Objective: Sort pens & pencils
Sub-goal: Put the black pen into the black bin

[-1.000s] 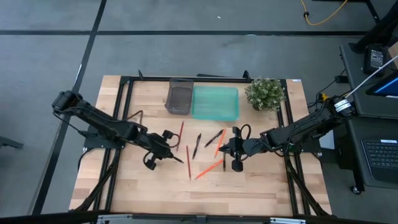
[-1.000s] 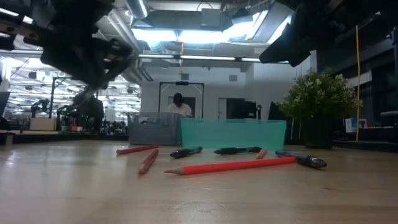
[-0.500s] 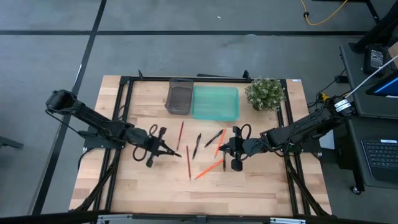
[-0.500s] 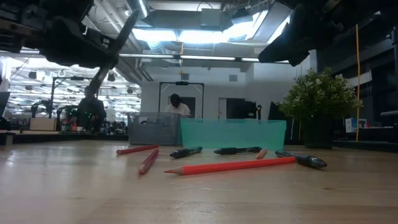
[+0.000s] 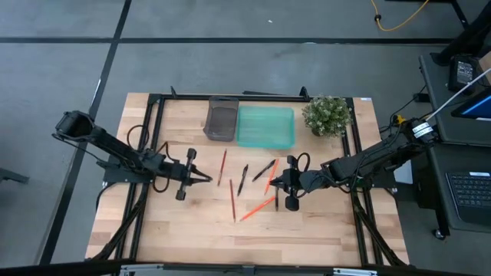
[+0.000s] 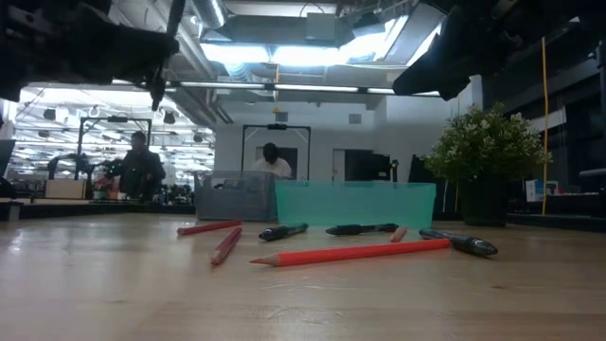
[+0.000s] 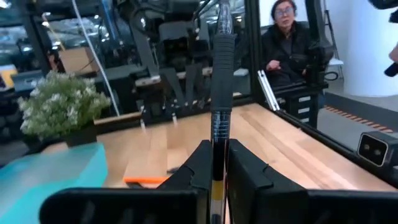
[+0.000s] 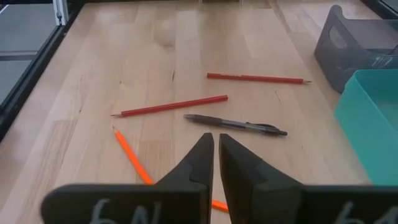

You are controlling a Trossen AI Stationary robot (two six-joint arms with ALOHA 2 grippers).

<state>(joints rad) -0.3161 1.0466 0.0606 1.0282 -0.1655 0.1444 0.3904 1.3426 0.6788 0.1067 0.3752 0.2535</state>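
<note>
One pen [image 7: 218, 99] was clamped upright between the fingers of the left end effector [image 5: 186, 175], which hung above the surface [image 5: 322, 230] on its left side, well short of the trays. Neither the grey tray [image 5: 221, 121] nor the green tray [image 5: 265, 127] at the far edge showed any contents in the high view, so the sort was judged barely begun. Left on the surface were three black pens [image 5: 242, 180] and four pencils [image 5: 232, 199], red and orange, scattered in a loose group between the two arms. The right end effector [image 5: 289, 185] hovered at the right of that group, its fingers nearly together and holding nothing; its wrist view showed a pen and pencils lying just ahead of it. A plant [image 5: 327, 114] stood beside the green tray. Remaining work, as judged: deliver the held pen, then clear the other seven items into their trays.
</note>
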